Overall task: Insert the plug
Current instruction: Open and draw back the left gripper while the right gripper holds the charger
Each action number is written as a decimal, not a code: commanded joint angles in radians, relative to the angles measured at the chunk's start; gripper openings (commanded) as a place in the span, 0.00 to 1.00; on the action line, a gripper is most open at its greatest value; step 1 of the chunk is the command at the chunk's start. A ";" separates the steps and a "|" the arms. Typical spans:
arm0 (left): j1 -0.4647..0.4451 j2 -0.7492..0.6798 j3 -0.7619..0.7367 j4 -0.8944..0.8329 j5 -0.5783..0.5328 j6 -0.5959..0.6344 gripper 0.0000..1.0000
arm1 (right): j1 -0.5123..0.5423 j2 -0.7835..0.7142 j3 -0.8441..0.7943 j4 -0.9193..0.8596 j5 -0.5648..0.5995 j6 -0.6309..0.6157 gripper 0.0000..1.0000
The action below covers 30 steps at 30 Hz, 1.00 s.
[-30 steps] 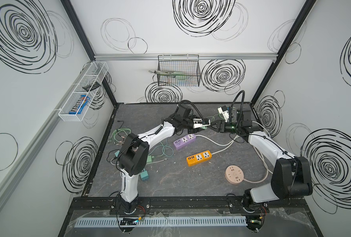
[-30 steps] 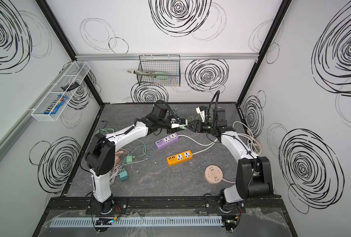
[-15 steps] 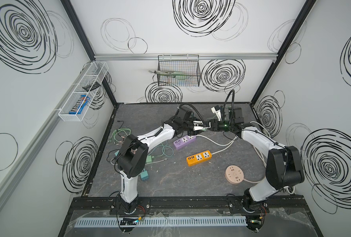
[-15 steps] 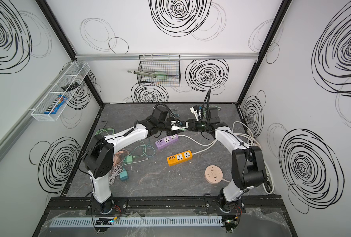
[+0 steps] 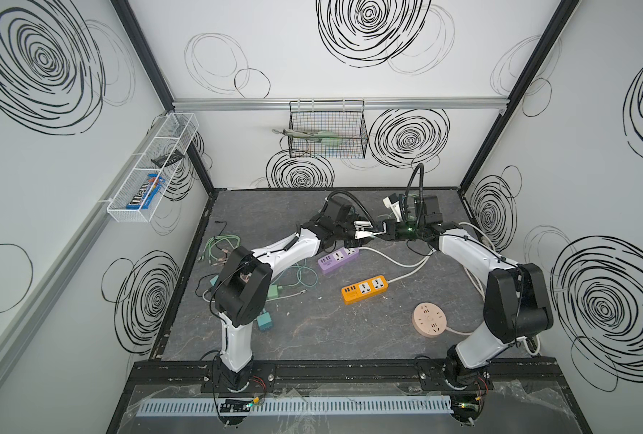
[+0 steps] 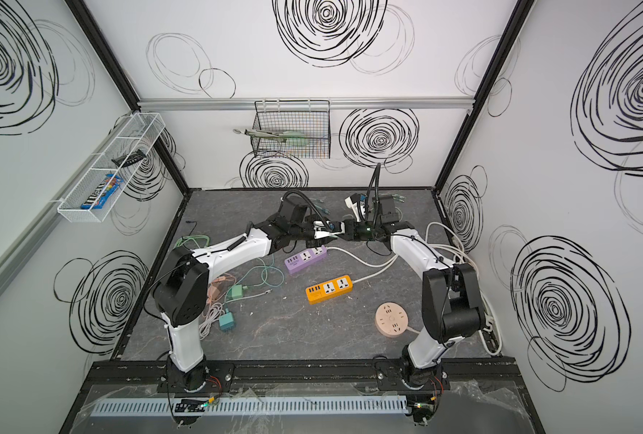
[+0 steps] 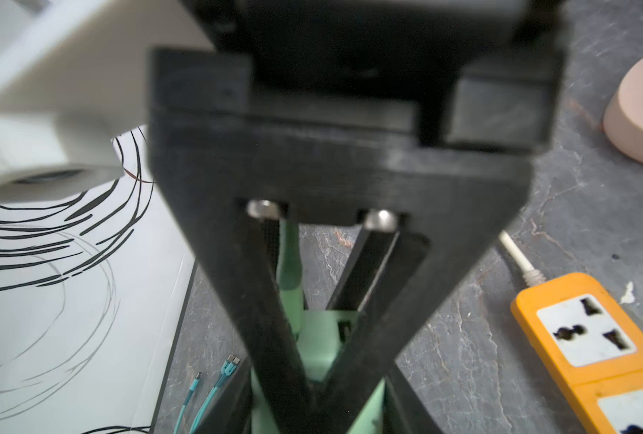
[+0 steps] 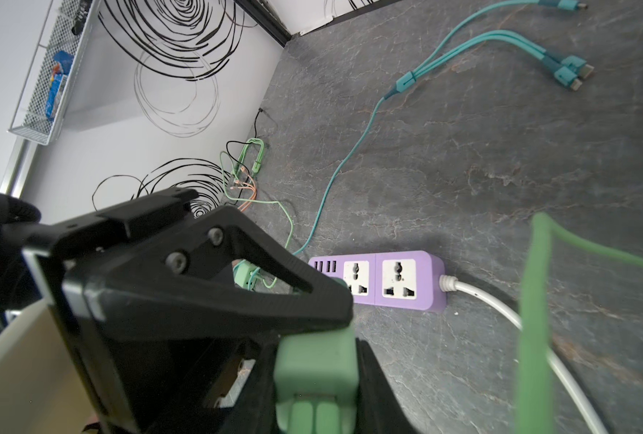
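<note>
1. Item: green plug (image 8: 316, 370). Location: held off the table in the air, between the 2 grippers, near the purple power strip (image 8: 380, 280) and not touching it. Its green cable (image 8: 532, 319) is seen looping away beside it.
2. Left gripper (image 5: 370, 231): the jaws are closed on the green plug. In the left wrist view the plug body is seen clamped between its fingers.
3. Right gripper (image 5: 386, 230): the jaws are set close on either side of the same plug. Whether a firm hold is made cannot be told.
4. Done: the plug is lifted clear of the table and is shared by both grippers. This is judged to be a handover or regrasp.
5. Left to do:
   - Nothing is inserted yet.
   - Both sockets of the purple power strip are seen empty. So are those of the orange power strip (image 5: 365, 289) and the round pink socket (image 5: 429, 318).
   - Release by 1 gripper, alignment of the prongs and pressing home are judged outstanding.
   - The intended socket cannot be told.
6. Writing:
   - A dark packet (image 5: 139, 196) in the white wire rack (image 5: 122, 216) appears to be lettered "m&m's".
   - No brand or label is legible on the plug, the strips or the grippers.
</note>
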 commanded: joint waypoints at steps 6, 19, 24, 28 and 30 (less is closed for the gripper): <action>0.055 -0.058 -0.036 0.121 -0.176 -0.443 0.96 | -0.093 -0.082 -0.043 0.057 0.069 0.026 0.00; 0.115 0.118 0.025 -0.044 -0.300 -1.004 0.45 | -0.167 -0.148 -0.124 0.109 0.124 0.030 0.00; 0.120 0.235 0.143 -0.152 -0.292 -1.044 0.37 | -0.158 -0.148 -0.129 0.100 0.125 0.025 0.00; 0.105 0.316 0.232 -0.235 -0.307 -1.027 0.32 | -0.149 -0.149 -0.125 0.088 0.136 0.014 0.00; 0.090 0.333 0.245 -0.253 -0.314 -1.011 0.31 | -0.146 -0.149 -0.123 0.082 0.141 0.011 0.00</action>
